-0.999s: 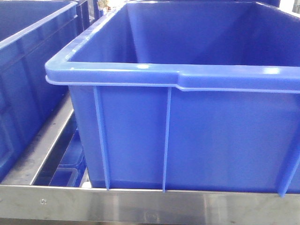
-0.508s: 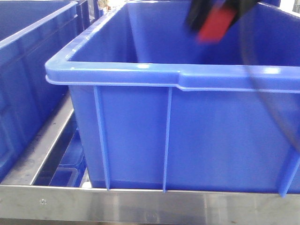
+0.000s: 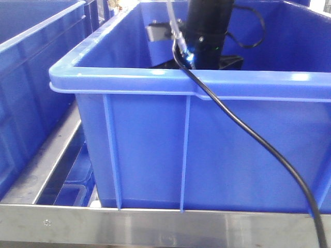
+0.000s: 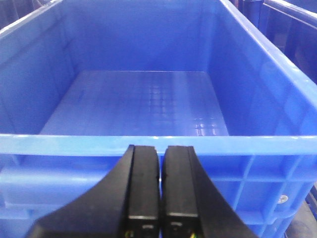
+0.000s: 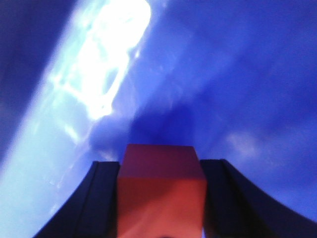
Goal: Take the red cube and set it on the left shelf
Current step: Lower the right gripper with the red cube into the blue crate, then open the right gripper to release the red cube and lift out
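The red cube is clamped between the black fingers of my right gripper, close above the shiny blue floor of a crate. In the front view my right arm reaches down into the big blue crate; the crate's front rim hides its fingers and the cube. This crate stands on a shelf, whose steel front rail runs along the bottom. My left gripper is shut on nothing, hovering just in front of the near rim of an empty blue crate.
A black cable trails from the right arm over the crate's rim and down its front. A second blue crate sits to the left, with a steel rail and a gap between them.
The right arm came in from the top with the red cube and has gone down into the crate; the cube is now hidden behind the rim in the front view.
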